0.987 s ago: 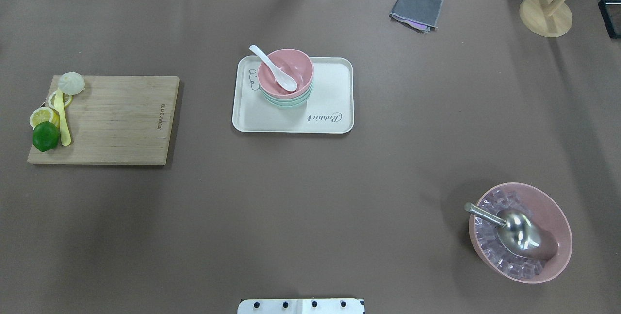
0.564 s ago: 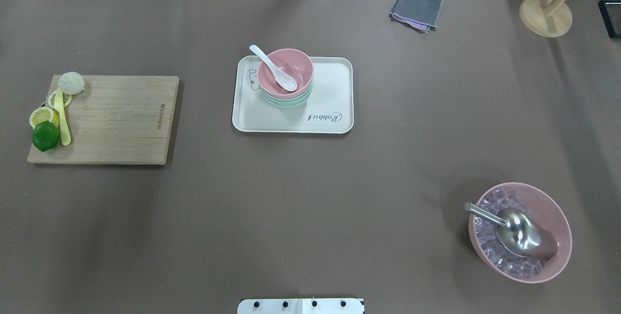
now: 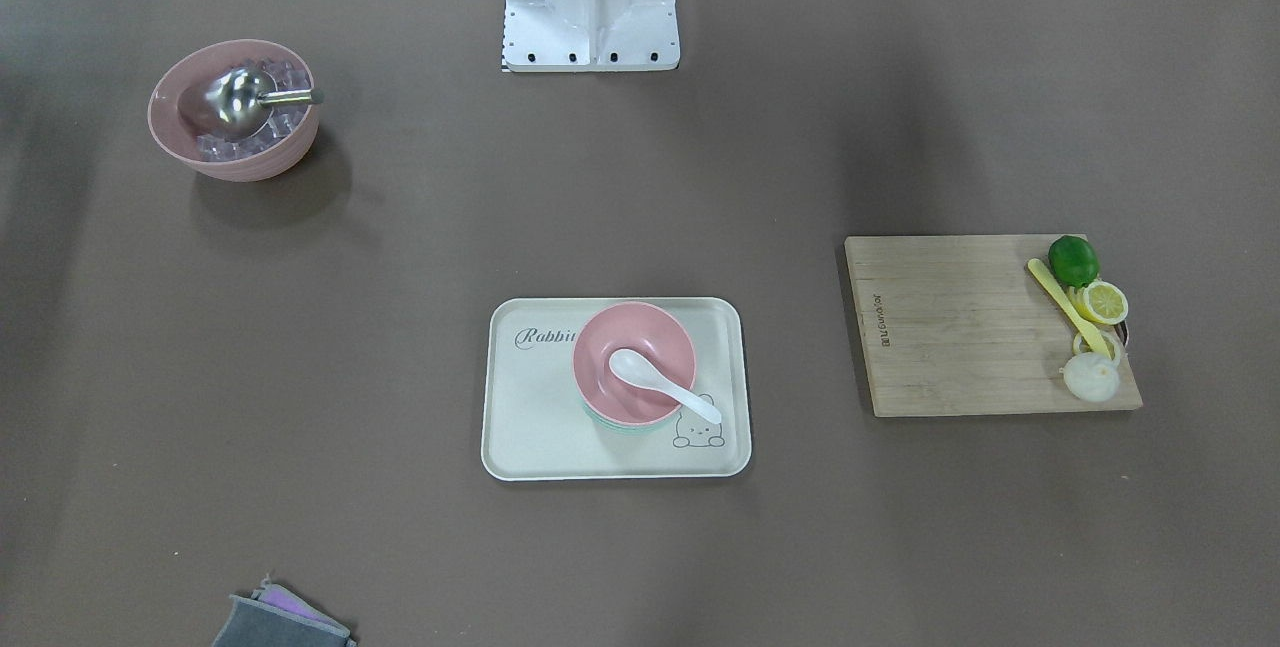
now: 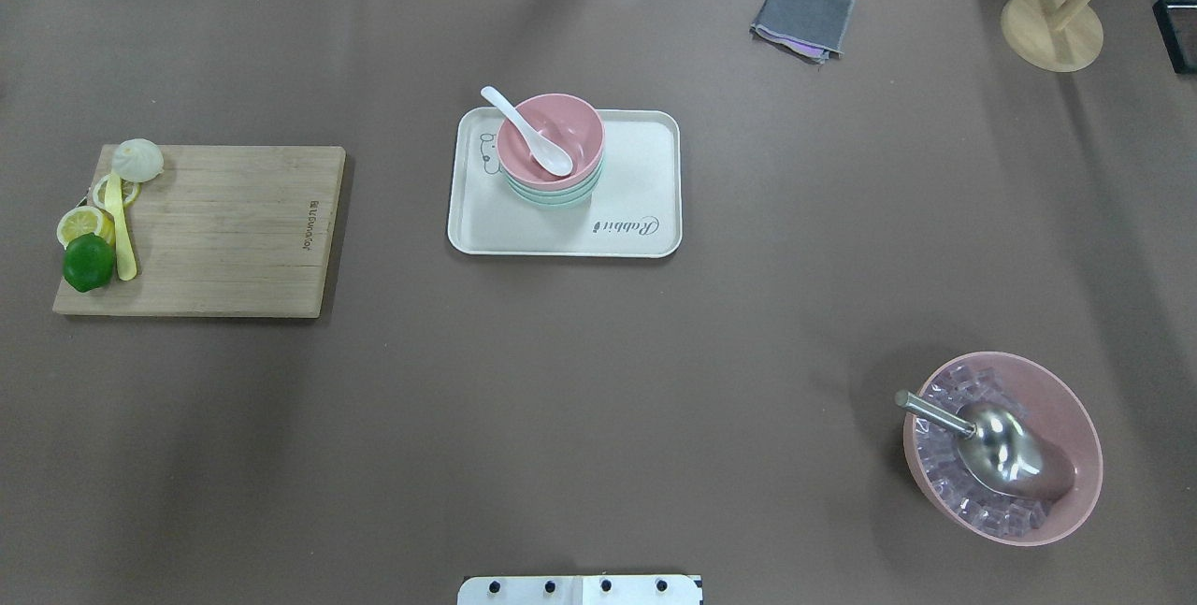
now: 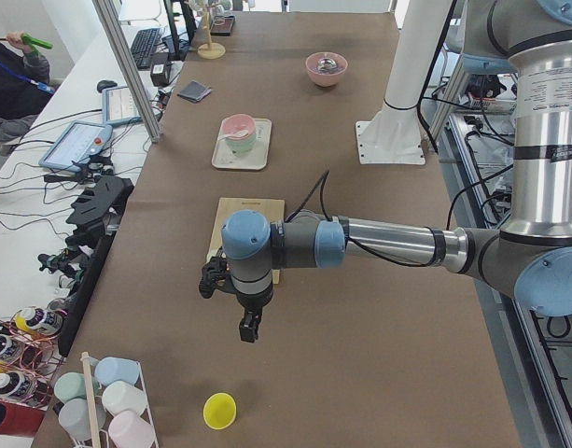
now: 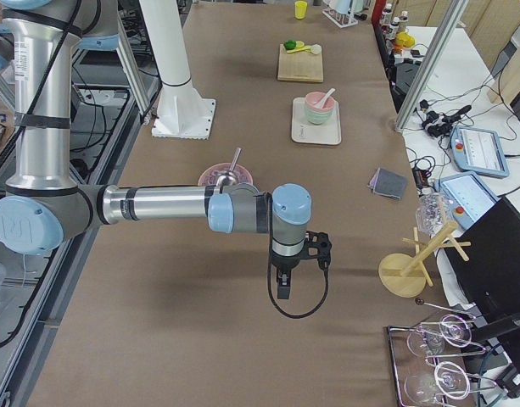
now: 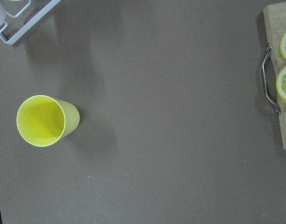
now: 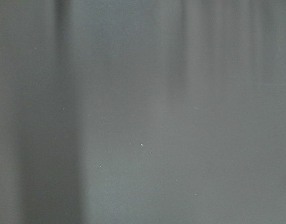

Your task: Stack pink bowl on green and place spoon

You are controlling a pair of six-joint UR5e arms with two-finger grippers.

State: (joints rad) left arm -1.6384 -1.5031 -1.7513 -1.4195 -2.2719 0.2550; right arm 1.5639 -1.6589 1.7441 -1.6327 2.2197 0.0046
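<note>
A pink bowl [image 4: 566,130] sits nested on a green bowl [image 4: 554,199] on a cream tray [image 4: 636,177] at the table's middle. A white spoon [image 4: 528,131] lies in the pink bowl with its handle over the rim. The front view shows the same stack: pink bowl [image 3: 655,332], spoon [image 3: 662,383], tray [image 3: 530,407]. My left gripper [image 5: 248,329] shows only in the exterior left view, far from the tray, over bare table. My right gripper [image 6: 282,290] shows only in the exterior right view, also far from the tray. I cannot tell whether either is open.
A wooden cutting board [image 4: 234,231] with a lime, lemon slices and an onion lies at the left. A large pink bowl [image 4: 1071,418] with ice and a metal scoop stands near right. A grey cloth [image 4: 804,14] and a wooden stand [image 4: 1052,30] are at the back. A yellow cup [image 7: 42,120] lies below the left wrist.
</note>
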